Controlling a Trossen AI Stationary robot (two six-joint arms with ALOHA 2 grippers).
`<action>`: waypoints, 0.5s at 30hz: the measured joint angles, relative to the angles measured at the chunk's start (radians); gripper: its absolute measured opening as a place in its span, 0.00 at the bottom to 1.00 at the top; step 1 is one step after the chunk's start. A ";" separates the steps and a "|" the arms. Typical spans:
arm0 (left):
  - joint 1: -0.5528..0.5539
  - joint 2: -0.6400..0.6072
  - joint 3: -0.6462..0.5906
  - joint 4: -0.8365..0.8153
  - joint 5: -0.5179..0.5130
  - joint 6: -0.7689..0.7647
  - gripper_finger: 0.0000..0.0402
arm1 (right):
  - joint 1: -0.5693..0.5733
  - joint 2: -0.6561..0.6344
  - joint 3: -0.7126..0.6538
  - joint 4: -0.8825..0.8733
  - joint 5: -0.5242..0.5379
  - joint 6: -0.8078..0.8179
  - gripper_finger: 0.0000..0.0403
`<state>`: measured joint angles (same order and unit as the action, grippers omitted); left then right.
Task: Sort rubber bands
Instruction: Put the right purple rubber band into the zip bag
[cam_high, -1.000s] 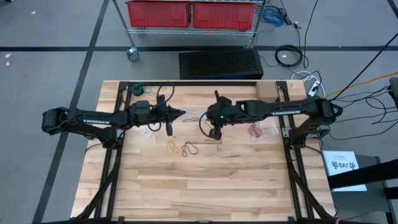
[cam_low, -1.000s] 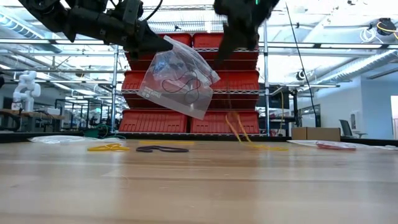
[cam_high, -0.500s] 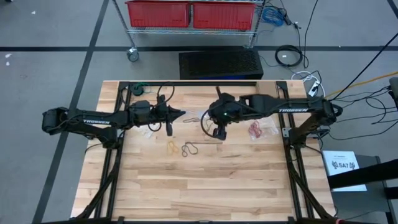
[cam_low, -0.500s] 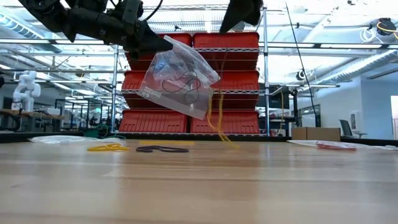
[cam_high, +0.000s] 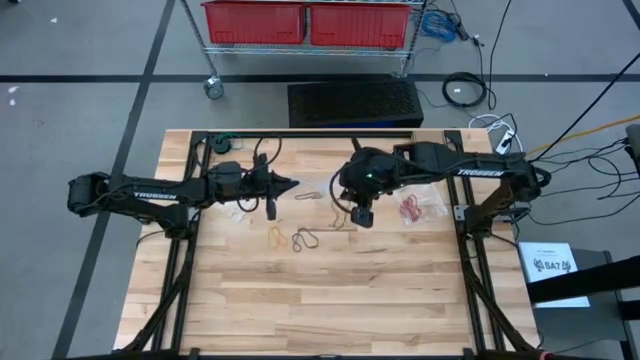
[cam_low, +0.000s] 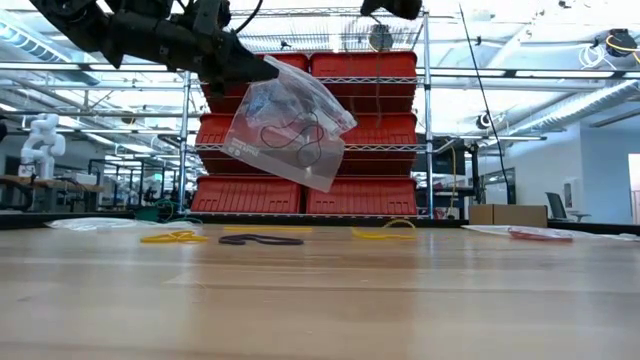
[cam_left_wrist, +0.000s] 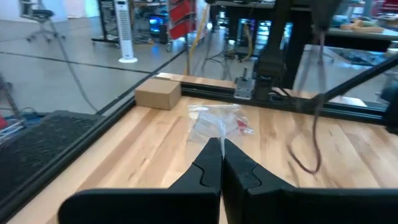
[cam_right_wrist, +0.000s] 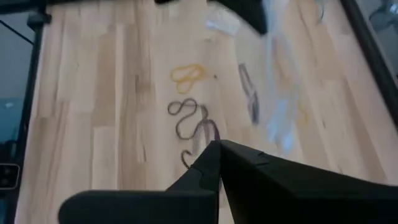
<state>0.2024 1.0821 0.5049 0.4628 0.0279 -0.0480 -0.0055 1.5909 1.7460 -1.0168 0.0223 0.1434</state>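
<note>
Both jaws closed, left gripper (cam_low: 268, 70) pinching clear bag (cam_low: 290, 125).

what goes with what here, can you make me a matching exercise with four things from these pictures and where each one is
Things:
1. clear plastic bag with black bands inside
2. yellow rubber bands
3. red rubber bands
4. right pincer

Places or states:
a. lying on the table under the right arm, near the table's right edge
b. held up in the air by the shut left pincer
c. shut, raised above the table, holding a rubber band
d. lying loose on the table next to a dark band, in front of the left pincer

Pairs: 1-b, 2-d, 3-a, 4-c
</note>
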 joint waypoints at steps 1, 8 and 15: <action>-0.001 0.000 0.000 0.000 0.014 0.000 0.00 | 0.000 0.000 0.014 0.005 0.002 -0.006 0.00; -0.002 0.000 0.000 -0.001 0.082 0.008 0.00 | -0.001 -0.001 0.120 0.034 0.056 -0.054 0.00; -0.013 0.000 0.000 0.003 0.102 0.009 0.00 | -0.004 -0.001 0.175 0.070 0.088 -0.088 0.00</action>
<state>0.1891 1.0824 0.5049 0.4661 0.1299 -0.0391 -0.0093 1.5902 1.9213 -0.9470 0.1102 0.0555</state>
